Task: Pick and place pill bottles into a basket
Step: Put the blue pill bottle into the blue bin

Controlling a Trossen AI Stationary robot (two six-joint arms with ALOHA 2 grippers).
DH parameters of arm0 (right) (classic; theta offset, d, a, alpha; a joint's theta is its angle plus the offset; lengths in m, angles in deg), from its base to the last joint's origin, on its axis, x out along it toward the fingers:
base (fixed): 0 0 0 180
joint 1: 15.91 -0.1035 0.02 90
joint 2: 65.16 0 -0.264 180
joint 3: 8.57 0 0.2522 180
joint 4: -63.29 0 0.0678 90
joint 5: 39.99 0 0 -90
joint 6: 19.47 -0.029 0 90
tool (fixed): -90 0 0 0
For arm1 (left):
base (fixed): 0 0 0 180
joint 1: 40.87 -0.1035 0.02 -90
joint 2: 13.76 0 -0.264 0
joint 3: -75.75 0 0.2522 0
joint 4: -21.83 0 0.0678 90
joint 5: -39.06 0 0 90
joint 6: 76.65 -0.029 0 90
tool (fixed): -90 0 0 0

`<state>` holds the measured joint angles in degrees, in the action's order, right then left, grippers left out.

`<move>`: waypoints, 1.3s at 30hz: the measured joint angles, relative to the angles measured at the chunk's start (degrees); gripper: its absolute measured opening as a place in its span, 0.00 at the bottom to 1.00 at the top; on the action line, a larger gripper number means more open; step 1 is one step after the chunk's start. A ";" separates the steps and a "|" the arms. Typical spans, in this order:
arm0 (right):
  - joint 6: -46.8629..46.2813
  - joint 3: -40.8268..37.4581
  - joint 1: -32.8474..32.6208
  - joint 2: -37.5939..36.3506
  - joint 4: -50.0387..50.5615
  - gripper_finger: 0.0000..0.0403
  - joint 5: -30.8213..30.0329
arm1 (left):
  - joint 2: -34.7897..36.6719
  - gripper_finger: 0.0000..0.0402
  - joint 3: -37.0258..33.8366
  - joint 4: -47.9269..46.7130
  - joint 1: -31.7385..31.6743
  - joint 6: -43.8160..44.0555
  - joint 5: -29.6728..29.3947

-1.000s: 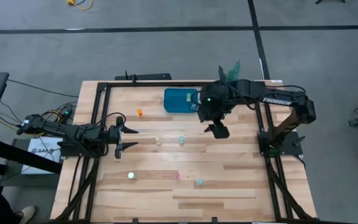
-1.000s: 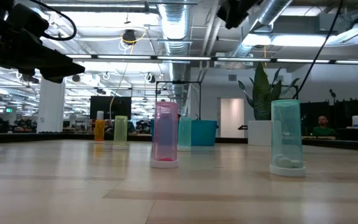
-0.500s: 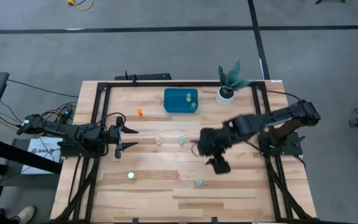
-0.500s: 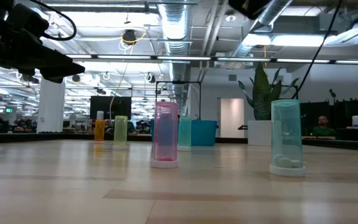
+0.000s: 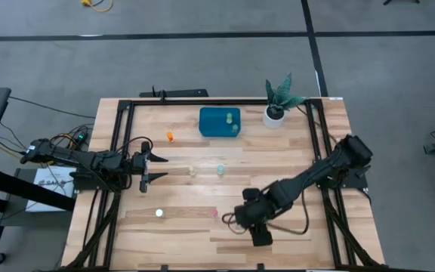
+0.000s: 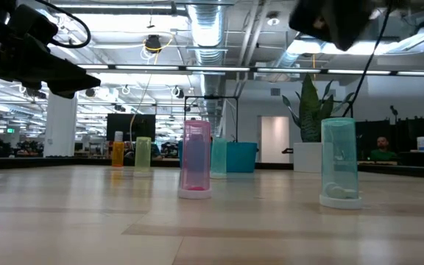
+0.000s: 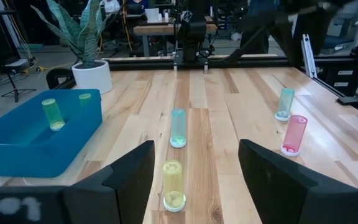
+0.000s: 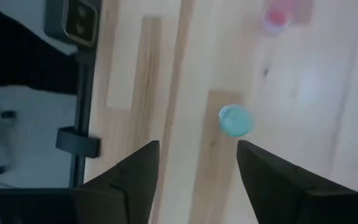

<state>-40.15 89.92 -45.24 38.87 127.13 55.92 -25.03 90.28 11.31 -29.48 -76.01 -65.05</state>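
The teal-blue basket (image 5: 216,123) sits at the table's far middle with two bottles in it (image 7: 52,114). On the table stand an orange bottle (image 5: 170,137), a pale yellow one (image 5: 192,171), a teal one (image 5: 220,170), a whitish one (image 5: 158,213) and a pink one (image 5: 215,214). My right gripper (image 5: 248,217) hovers open near the front edge, fingers pointing down over another teal bottle (image 8: 235,120), which stands clear below it. My left gripper (image 5: 146,168) waits open at the table's left, the yellow bottle (image 7: 173,185) ahead of it.
A potted plant in a white pot (image 5: 276,112) stands right of the basket. A black frame runs around the table's edges (image 5: 119,151). Bare wood lies between the bottles and at the near left.
My right gripper has swept from above the basket's right end toward the table's near edge, and now hangs over the teal bottle near the front. The bottles and the basket have stayed where they were.
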 joint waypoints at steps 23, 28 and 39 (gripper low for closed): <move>-0.03 0.02 2.41 7.71 -2.23 0.61 -6.05 | 0.02 0.56 0.00 0.07 -0.02 0.00 0.00; 0.56 -0.58 2.55 7.80 -3.63 0.61 -4.12 | 0.02 0.56 0.02 0.07 -0.02 -0.01 0.00; -0.31 -2.58 3.02 7.87 -5.18 0.57 -3.24 | 0.02 0.56 0.02 0.07 -0.01 0.00 0.00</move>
<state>-40.46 87.34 -42.22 46.74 121.96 52.69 -25.01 90.30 11.38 -29.48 -76.01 -65.05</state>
